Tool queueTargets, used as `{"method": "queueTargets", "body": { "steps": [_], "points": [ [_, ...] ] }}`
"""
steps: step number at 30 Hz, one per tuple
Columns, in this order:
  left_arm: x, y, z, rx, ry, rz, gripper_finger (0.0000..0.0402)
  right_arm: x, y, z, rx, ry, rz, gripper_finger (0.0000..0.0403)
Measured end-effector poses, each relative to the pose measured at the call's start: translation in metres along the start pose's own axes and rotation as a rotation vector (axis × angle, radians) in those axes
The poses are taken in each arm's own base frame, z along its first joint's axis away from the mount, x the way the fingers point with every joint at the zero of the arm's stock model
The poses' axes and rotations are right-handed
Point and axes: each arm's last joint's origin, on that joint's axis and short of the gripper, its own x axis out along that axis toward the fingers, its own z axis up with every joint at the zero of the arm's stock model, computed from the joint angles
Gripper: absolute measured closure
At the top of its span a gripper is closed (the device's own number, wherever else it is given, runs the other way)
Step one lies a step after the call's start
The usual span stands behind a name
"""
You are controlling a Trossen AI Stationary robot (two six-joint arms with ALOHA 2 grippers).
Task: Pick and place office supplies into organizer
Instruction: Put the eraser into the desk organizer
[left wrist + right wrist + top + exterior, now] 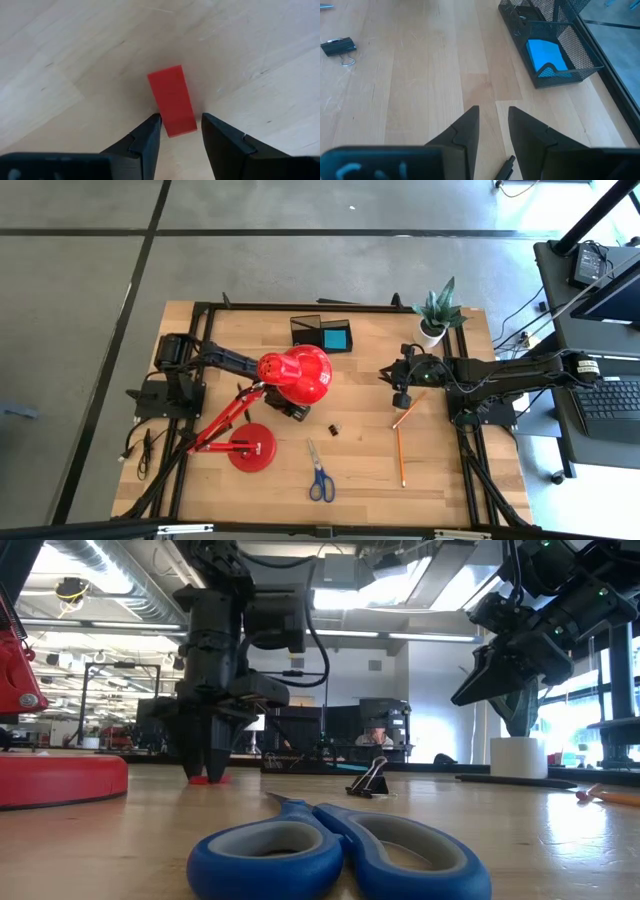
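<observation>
Down at the surface [370, 465], the left hand [181, 131] stands with its fingertips [150, 131] on the wood and parted on either side of a small red block [171, 106]; the block lies flat between them, and neither fingertip clearly presses it. From above, the red lamp head [296, 374] hides part of this hand. The right hand [492, 122] hangs above the wood, its fingers a little apart and grasping nothing. The organizer [547, 42], a black mesh box, sits at the far edge with a blue block [547, 56] in one compartment. The blue-handled scissors [335, 855], a black binder clip [370, 780] and two pencils [402, 442] lie loose on the wood.
</observation>
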Motion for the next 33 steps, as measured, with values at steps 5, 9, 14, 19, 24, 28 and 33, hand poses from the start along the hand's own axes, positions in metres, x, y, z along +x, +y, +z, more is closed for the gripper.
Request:
{"method": "queueTargets", "body": {
  "steps": [5, 9, 14, 19, 24, 28, 33],
  "points": [
    [0.007, -0.002, -0.004, -0.029, -0.005, 0.037, 0.0269, 0.0, 0.0, 0.0, 0.0, -0.001, 0.0, 0.0295],
    [0.014, -0.004, -0.004, -0.027, 0.008, 0.065, 0.0281, 0.0, 0.0, 0.0, 0.001, -0.004, -0.001, 0.0295],
    [0.012, -0.003, -0.004, -0.026, -0.021, 0.078, 0.0299, 0.0, 0.0, 0.0, 0.001, -0.004, -0.001, 0.0295],
    [0.01, -0.002, -0.004, 0.033, -0.049, 0.084, 0.0316, 0.0, 0.0, 0.0, 0.001, -0.004, -0.001, 0.0295],
    [0.01, -0.002, -0.004, 0.144, -0.041, 0.081, 0.0326, 0.0, 0.0, 0.0, 0.001, -0.004, 0.0, 0.0295],
    [0.007, -0.002, -0.005, 0.192, -0.046, 0.073, 0.0327, 0.0, 0.0, 0.0, 0.001, -0.004, -0.001, 0.0295],
    [-0.003, -0.001, -0.005, 0.254, -0.098, 0.063, 0.0327, 0.0, 0.0, 0.001, 0.001, -0.005, -0.001, 0.0295]
  ]
}}
